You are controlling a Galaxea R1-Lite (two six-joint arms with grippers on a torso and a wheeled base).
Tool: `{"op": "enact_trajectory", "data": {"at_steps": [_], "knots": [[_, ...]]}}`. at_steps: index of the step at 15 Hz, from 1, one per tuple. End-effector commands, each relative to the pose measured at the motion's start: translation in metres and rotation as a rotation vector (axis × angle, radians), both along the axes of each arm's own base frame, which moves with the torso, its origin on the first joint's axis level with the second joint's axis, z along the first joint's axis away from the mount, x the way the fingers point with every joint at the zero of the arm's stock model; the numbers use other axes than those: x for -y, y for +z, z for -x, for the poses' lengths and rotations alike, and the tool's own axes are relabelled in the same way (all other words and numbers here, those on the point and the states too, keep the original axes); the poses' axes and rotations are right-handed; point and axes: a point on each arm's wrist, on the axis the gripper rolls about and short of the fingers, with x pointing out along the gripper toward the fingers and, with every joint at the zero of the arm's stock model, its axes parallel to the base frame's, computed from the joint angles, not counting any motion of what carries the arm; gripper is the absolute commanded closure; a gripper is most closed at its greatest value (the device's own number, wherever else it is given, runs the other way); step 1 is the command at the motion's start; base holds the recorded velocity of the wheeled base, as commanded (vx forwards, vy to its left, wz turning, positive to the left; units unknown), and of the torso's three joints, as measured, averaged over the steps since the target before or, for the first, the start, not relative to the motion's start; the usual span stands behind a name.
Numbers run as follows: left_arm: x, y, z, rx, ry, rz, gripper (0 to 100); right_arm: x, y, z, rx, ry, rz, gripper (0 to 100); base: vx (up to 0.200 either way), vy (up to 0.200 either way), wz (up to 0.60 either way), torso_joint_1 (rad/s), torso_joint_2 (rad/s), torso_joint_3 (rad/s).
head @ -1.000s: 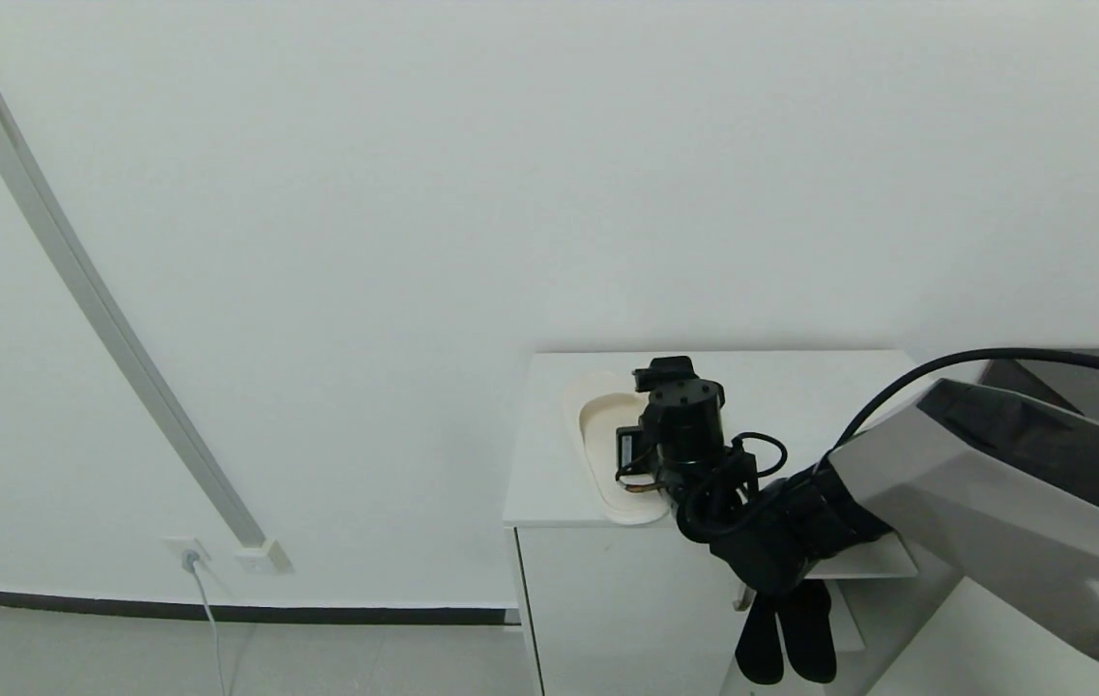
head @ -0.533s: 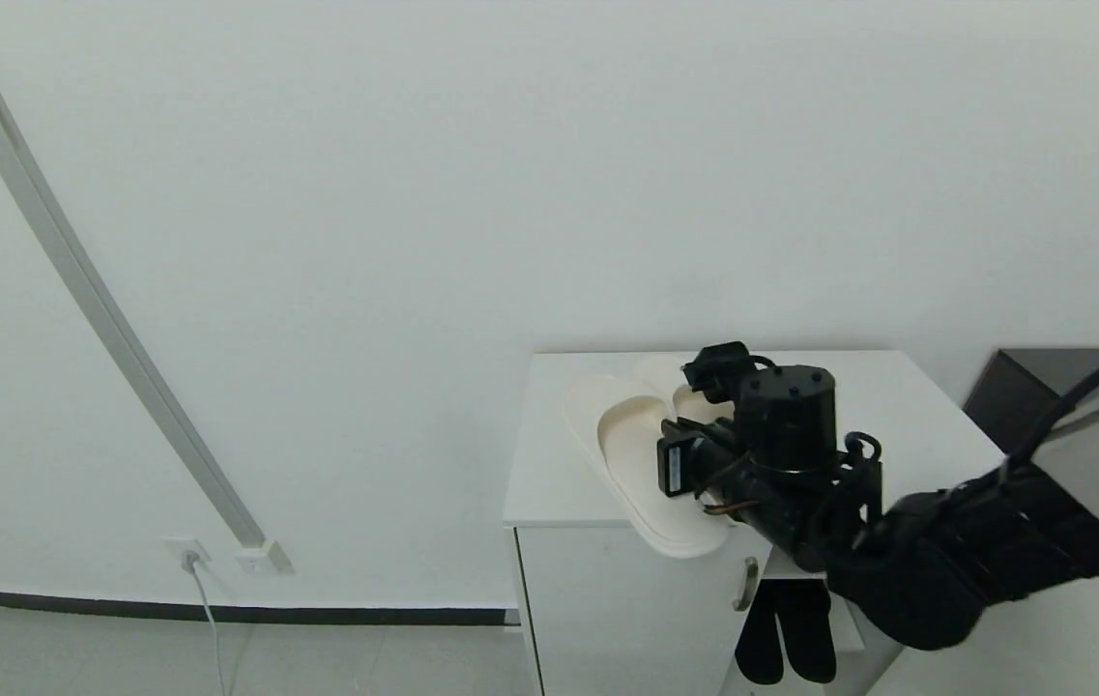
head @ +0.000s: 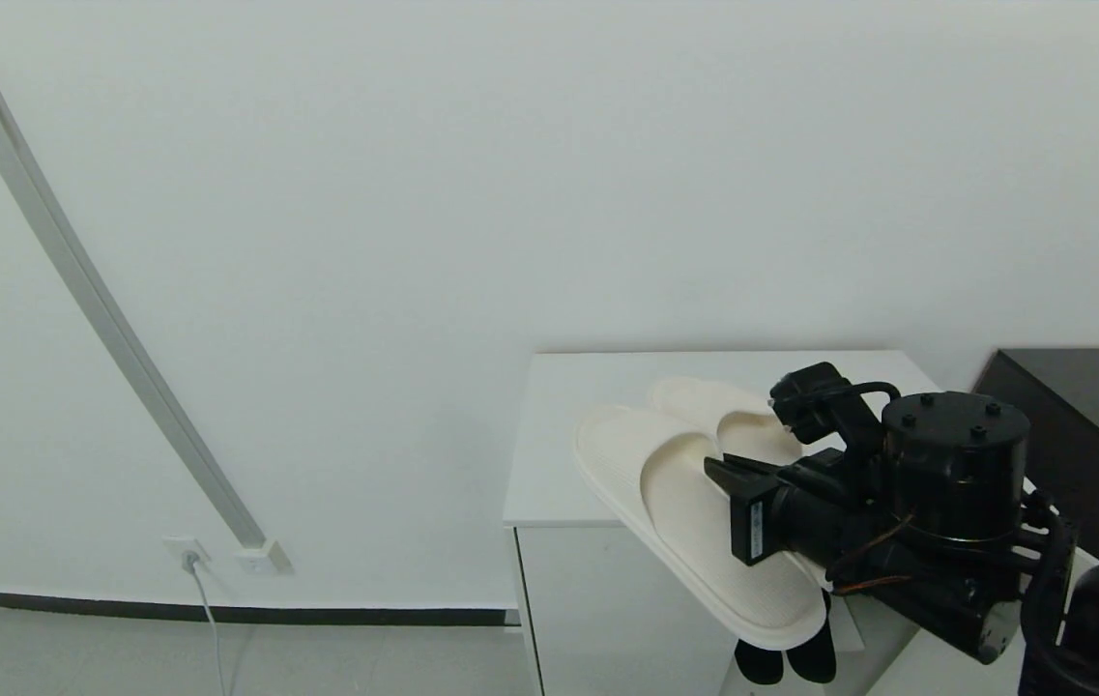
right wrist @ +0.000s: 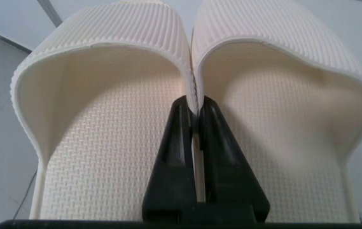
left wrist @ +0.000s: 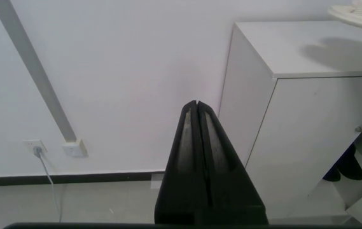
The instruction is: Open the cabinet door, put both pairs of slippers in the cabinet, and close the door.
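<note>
Left gripper (left wrist: 198,111) hangs low beside the white cabinet (head: 607,609), jaws pressed together, nothing in them. White slippers (head: 684,527) are up in the air as a pair over the cabinet's front edge, with the right gripper (right wrist: 196,105) jaws clamped on their touching inner walls. Black slippers (head: 786,662) sit low inside the cabinet.

The cabinet (head: 549,464) stands tight against the wall (head: 510,193), so nothing passes behind it. The cream slippers (head: 694,512), pinched in the right gripper (head: 723,474), hang over the top's front edge, above the open compartment, where black slippers (head: 805,662) fill the lower level. A dark piece of furniture (head: 1090,435) blocks the right side. To the left, the floor (head: 365,657) lies open as far as the socket (head: 187,553) and its cable (head: 212,619).
</note>
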Motion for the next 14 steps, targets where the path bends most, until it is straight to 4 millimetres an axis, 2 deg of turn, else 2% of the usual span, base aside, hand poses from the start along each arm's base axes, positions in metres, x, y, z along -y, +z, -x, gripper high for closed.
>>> {"op": "enact_trajectory", "data": {"at_steps": [1,9,14], "knots": [[0.0000,0.0005,0.0001,0.001,0.001,0.002,100,-0.0004,0.0019,0.0000,0.005,0.002,-0.005,100,0.000,0.000,0.00,0.000,0.00,0.000],[0.0000,0.0005,0.0001,0.001,0.001,0.004,100,-0.0009,-0.0011,0.0001,-0.003,0.006,0.002,100,0.000,0.000,0.00,0.000,0.00,0.000],[0.0000,0.0000,-0.0001,-0.001,0.001,0.004,100,-0.0029,-0.0019,0.0019,-0.006,0.015,0.004,100,-0.200,0.000,0.00,0.008,0.00,0.002]]}}
